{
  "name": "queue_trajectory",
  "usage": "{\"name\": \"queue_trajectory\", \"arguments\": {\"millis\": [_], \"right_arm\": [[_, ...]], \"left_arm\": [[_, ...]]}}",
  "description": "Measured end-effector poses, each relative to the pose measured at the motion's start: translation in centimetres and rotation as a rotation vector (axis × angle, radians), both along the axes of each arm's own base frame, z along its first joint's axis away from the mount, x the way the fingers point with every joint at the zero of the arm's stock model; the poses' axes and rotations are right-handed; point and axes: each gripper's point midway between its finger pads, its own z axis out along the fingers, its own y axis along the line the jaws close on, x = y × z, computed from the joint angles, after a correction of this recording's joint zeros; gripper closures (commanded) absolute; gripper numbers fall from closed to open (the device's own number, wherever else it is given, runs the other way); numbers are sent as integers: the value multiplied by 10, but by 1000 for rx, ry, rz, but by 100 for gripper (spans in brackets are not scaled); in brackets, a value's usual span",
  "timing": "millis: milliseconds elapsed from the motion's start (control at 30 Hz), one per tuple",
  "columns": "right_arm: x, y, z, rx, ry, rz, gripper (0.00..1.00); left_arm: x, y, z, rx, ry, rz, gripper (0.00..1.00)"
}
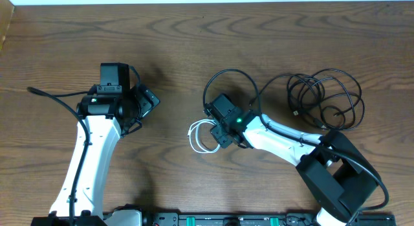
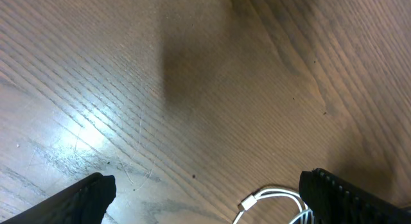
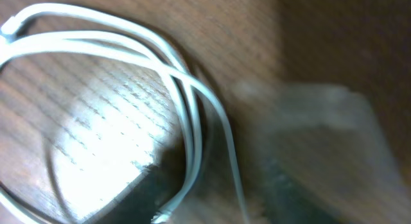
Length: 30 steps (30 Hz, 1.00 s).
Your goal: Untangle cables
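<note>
The white cable (image 1: 200, 136) lies coiled in small loops at the table's middle. My right gripper (image 1: 220, 133) is at the coil's right edge. In the right wrist view the white strands (image 3: 186, 115) run down between my two fingers (image 3: 221, 195). The fingers are narrowed but a gap of wood shows beside the strands, and the picture is blurred. A black cable (image 1: 228, 80) loops just behind the right gripper. More black cable (image 1: 326, 96) lies tangled at the right. My left gripper (image 1: 147, 104) is open and empty, left of the white coil, whose plug end shows in its view (image 2: 252, 201).
The right arm's white link (image 1: 278, 136) lies across the table between the white coil and the black tangle. The left arm's own black wire (image 1: 52, 96) trails to the left. The table's far edge (image 1: 207, 4) runs along the top.
</note>
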Motion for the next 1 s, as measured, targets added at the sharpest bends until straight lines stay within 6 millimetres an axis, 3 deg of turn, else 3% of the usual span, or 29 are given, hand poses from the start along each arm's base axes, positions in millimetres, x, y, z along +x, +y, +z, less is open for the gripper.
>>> {"name": "queue_trajectory", "arguments": {"millis": [267,467,567,700,767,800,833,900,1000], "right_arm": [[1,-5,0,-26,29,-12,99],[16,-54,20,-167,63,-143,99],[25,-78,50,-189,54,-197,99],[44,-115,116,-121,-49,-303,99],[58,-146,149,-70,-123,-400,99],[61,-155,157,-58,-139,-427,99],[67,-179,171,-39,-173,-495,99],[70,-207,182,-12,-185,-565,99],[65,-209,180,41,-135,-556,99]], "left_arm": [[0,0,0,0,0,0,2],[0,0,0,0,0,0,2],[0,0,0,0,0,0,2],[0,0,0,0,0,0,2],[0,0,0,0,0,0,2],[0,0,0,0,0,0,2],[0,0,0,0,0,0,2],[0,0,0,0,0,0,2],[0,0,0,0,0,0,2]]}}
